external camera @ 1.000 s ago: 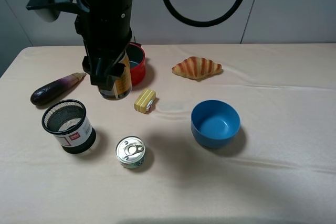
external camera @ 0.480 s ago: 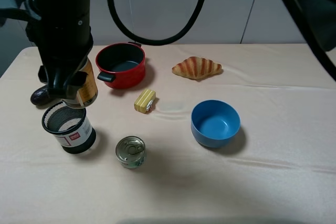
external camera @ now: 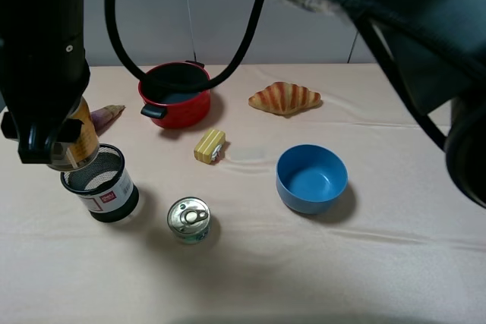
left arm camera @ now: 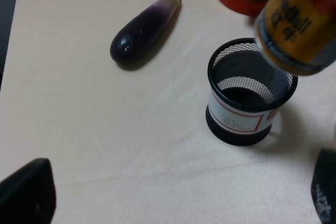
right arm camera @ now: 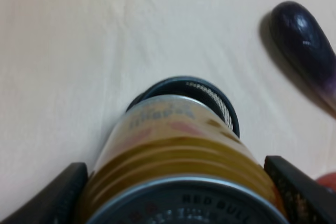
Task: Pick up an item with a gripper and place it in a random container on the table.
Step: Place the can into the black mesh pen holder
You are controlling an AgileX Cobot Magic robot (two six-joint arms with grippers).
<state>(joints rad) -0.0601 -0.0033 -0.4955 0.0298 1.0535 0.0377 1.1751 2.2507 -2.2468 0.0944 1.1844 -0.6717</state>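
My right gripper has reached across to the left side and is shut on the tall orange-brown can. It holds the can tilted in the air, just over the far-left rim of the black wire-mesh cup. In the right wrist view the can sits between the black fingers, with the cup's rim beyond it. The left wrist view shows the can above the cup. My left gripper is open and empty, well short of the cup. The table is beige-pink cloth.
A purple eggplant lies behind the cup. A red pot and a croissant are at the back. A yellow block, a blue bowl and a flat green can lie mid-table.
My right gripper has carried the can from beside the red pot to the left and forward, and now holds it over the mesh cup's rim. Other objects have not moved.
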